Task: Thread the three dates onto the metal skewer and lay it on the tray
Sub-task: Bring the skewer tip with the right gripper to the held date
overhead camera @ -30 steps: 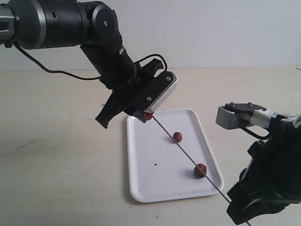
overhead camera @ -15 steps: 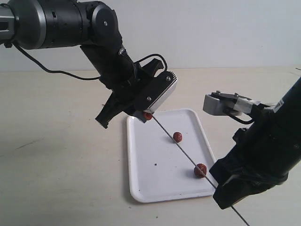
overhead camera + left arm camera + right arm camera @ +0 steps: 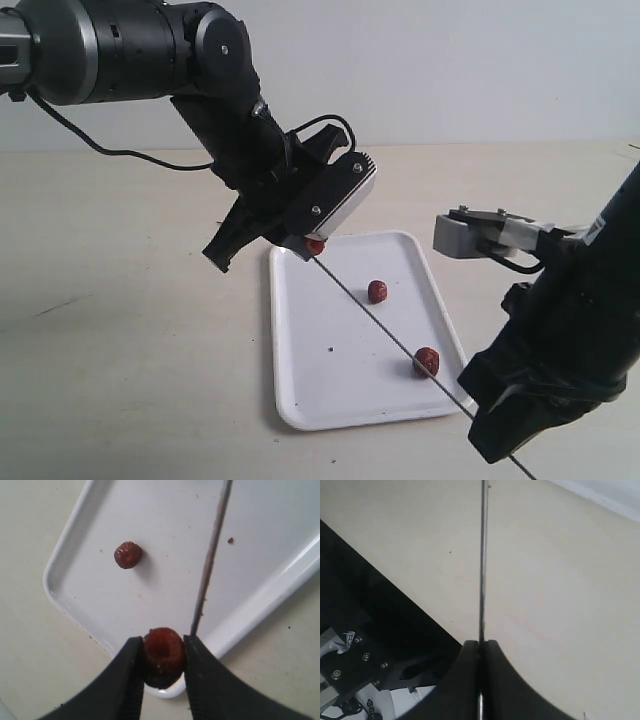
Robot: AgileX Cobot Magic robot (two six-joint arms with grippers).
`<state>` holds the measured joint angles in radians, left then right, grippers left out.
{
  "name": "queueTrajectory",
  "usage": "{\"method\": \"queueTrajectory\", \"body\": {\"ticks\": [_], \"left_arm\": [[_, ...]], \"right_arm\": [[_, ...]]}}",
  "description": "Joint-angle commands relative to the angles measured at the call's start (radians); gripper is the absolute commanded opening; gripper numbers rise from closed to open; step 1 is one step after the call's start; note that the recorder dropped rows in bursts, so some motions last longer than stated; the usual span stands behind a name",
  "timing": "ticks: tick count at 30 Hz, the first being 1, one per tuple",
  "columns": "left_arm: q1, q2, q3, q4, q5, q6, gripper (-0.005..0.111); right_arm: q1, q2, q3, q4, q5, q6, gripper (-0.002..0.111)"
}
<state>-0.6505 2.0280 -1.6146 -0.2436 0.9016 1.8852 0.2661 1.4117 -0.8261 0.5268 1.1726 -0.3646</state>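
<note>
- Gripper-wise, my left gripper [image 3: 163,644] hasn't budged in the last second. It's narrow and pinching one date [image 3: 162,659] just above the far left corner of the tray [image 3: 300,400].
- What did change is my right gripper [image 3: 480,647]. It's clamped tight on the metal skewer [image 3: 208,565], fingers pressed together on the rod. A second ago it was low, off past the near right corner of the tray. It then swung up and in toward that corner, and in the last half second it slid back out and down a little.
- So the skewer got a nudge toward the held date and then a small retreat. The rod runs diagonally over the tray, from the held date at the far left corner out past the near right corner.
- From the left wrist camera, the tip sits right at the edge of the held date, against one finger. I can't tell if it has actually gone in, and it looks more beside than through.
- The other two dates didn't move. One date [image 3: 128,555] lies on the tray, clearly apart from the rod. The last date [image 3: 427,361] sits near the near right corner, and in the exterior view it lines up with the rod, so I can't say whether it's touching.
- My read is that we're still on date one. The back-off looks like re-aiming, so nothing is threaded for sure yet.
</note>
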Motion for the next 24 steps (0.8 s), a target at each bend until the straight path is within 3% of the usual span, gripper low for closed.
{"method": "queueTrajectory", "body": {"ticks": [1, 24], "left_arm": [[0.001, -0.012, 0.002, 0.002, -0.005, 0.007, 0.028], [0.001, -0.012, 0.002, -0.002, -0.014, 0.038, 0.028]], "right_arm": [[0.001, -0.002, -0.01, -0.011, 0.005, 0.0, 0.0], [0.001, -0.002, -0.01, -0.052, -0.054, 0.027, 0.0]]}}
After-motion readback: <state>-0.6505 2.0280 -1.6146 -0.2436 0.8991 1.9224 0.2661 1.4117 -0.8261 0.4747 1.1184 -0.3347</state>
